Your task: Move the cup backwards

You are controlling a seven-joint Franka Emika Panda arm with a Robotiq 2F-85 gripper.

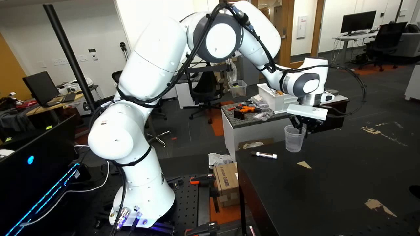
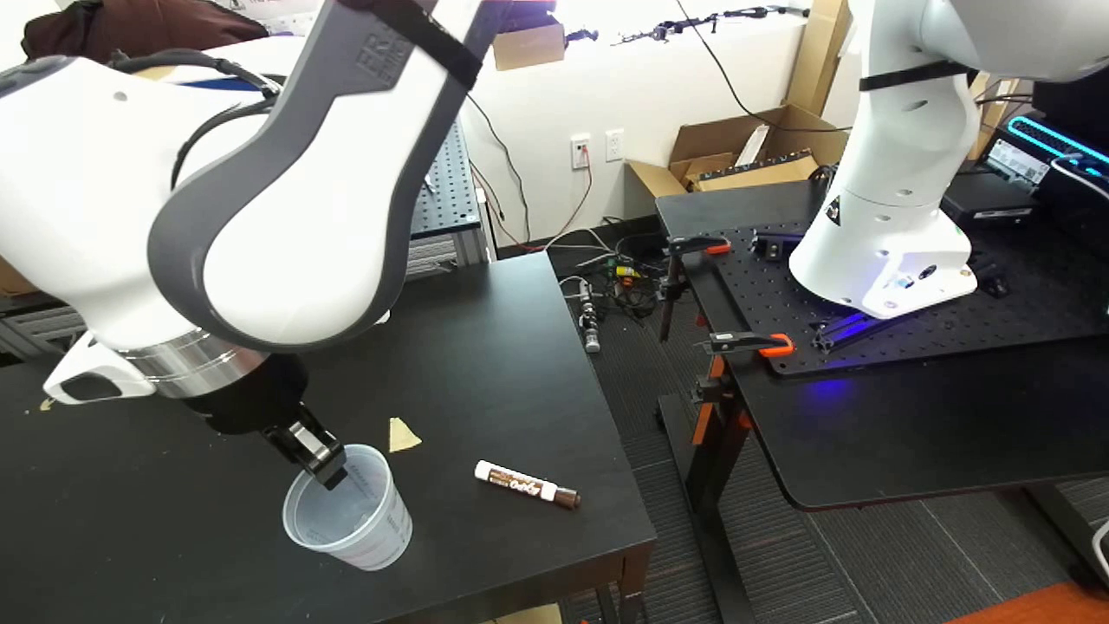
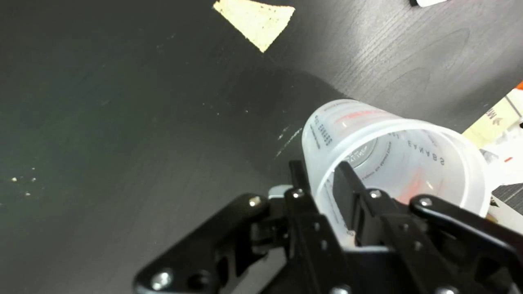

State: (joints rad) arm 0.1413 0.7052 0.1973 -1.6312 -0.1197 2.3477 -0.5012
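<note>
My claw (image 3: 321,169) is pointing down at the cup (image 2: 377,530), its fingers (image 3: 346,185) standing apart and straddling the wall: one is dipping inside, the other is hanging just outside. The cup is sitting on the table (image 1: 328,193), below my claw and around that inner finger. Toward my base (image 1: 144,193), the marker (image 2: 524,484) is lying well apart from the claw; a pale patch (image 2: 403,435) is showing nearer.
</note>
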